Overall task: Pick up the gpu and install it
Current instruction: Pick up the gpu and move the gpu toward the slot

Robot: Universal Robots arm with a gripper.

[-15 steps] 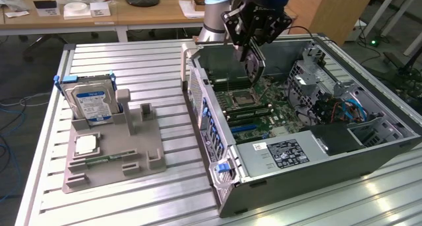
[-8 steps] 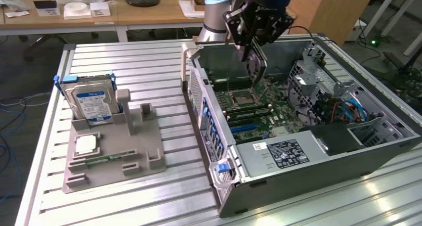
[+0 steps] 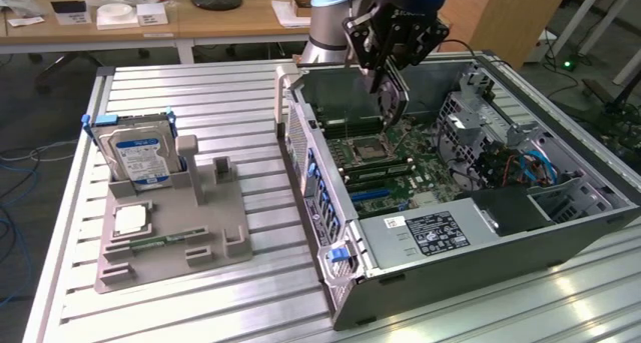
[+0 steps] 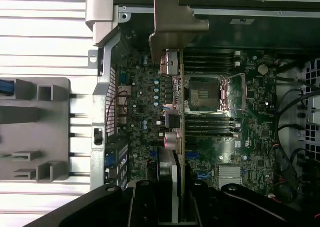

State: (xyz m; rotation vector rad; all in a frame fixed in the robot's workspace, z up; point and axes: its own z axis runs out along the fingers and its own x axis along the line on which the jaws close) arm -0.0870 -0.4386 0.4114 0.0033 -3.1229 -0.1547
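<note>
Status: pick-up complete, installation not complete.

1. The tool point(image 3: 388, 67) is pinched on the gpu point(image 3: 395, 101), a thin flat dark card with a green circuit-board edge. The card hangs edge-down directly below the tool. In the wrist view the tool point(image 4: 175, 199) grips the gpu point(image 4: 181, 117) from both faces, and the card's bent grey metal bracket point(image 4: 172, 22) is at the end farthest from the tool.

2. The gpu is inside the opening of the grey metal computer case point(image 3: 451, 275), which lies open-side-up on the ribbed aluminium tabletop point(image 3: 200, 95). The green motherboard point(image 3: 401, 179) lies beneath the tool.

3. The lower edge of the card appears to be above the board, so the card is judged not seated in a slot. Contact cannot be confirmed from either view.

4. The grey moulded parts holder point(image 3: 170, 230) is well apart from the tool, outside the case. It carries a silver hard drive with a blue-white label point(image 3: 138, 155).
</note>
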